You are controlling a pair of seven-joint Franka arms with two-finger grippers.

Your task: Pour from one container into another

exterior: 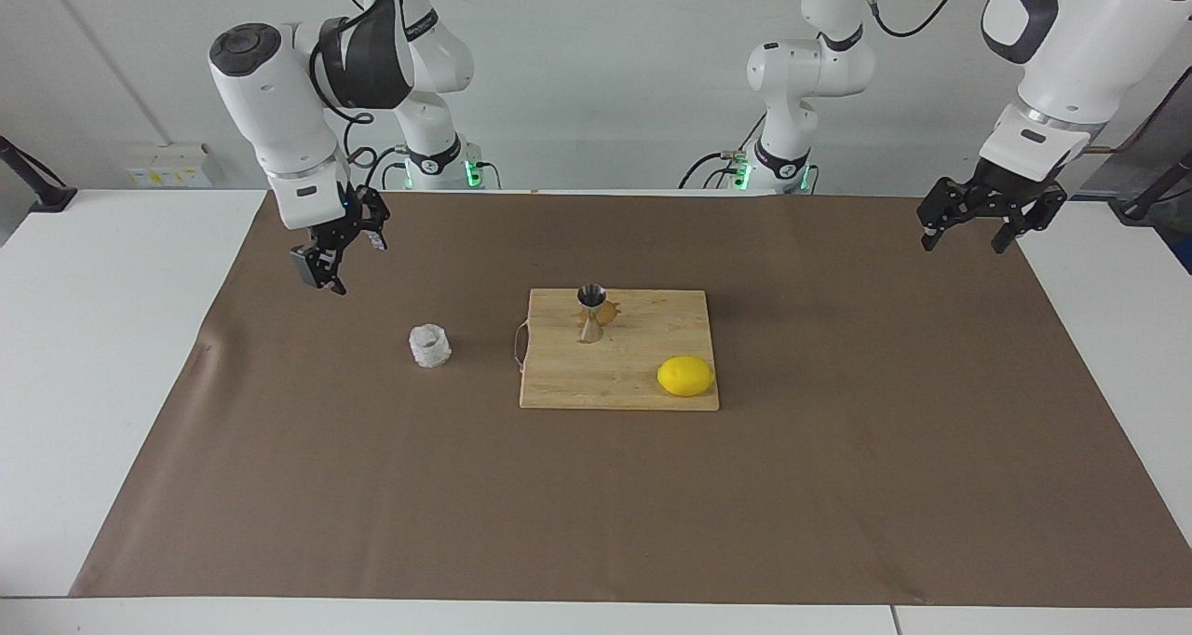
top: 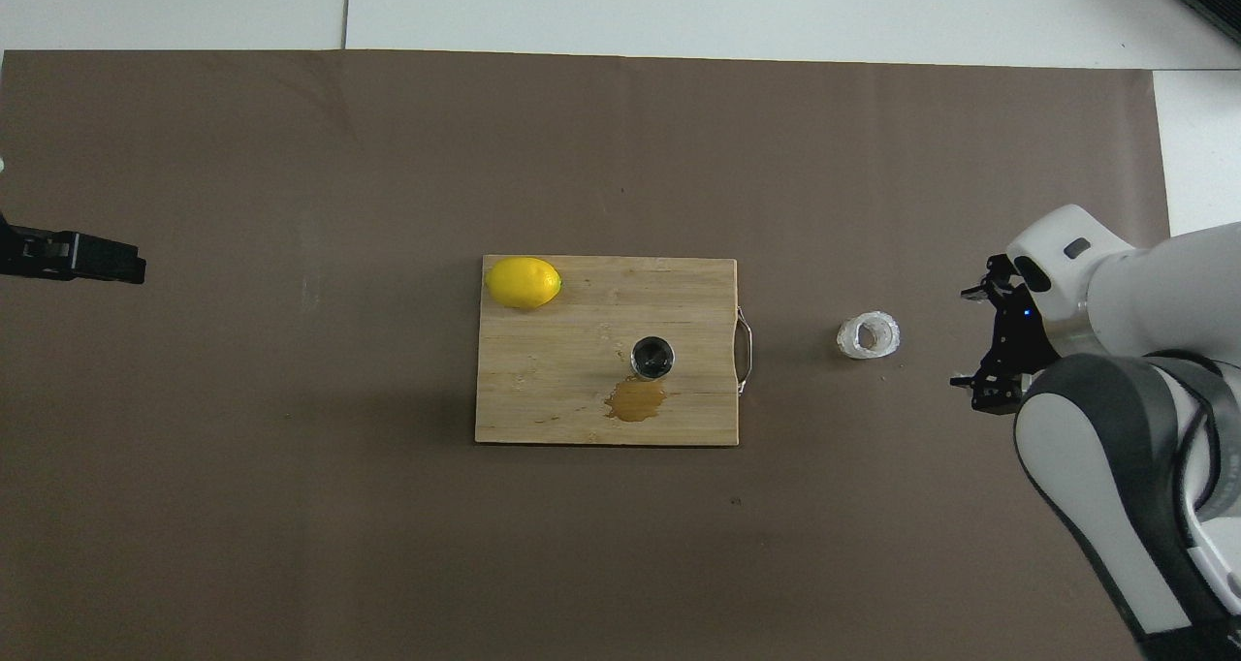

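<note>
Now the small whitish cup [exterior: 429, 345] stands upright and alone on the brown mat [exterior: 838, 486], beside the handle end of the wooden board [exterior: 643, 384], toward the right arm's end of the table. On the board the steel jigger [exterior: 591, 311] stands upright, with a small brown puddle [top: 635, 401] touching its foot on the side nearer to the robots; the lemon [exterior: 685, 375] lies at the board's corner farther from the robots, toward the left arm's end. The right gripper [exterior: 328, 255] hangs in the air over the mat, well apart from the cup, its fingers spread wide and holding nothing; the forearm above it points steeply down. The left gripper [exterior: 985, 226] waits in the air over the mat's edge at its own end of the table, fingers also wide and empty.
</note>
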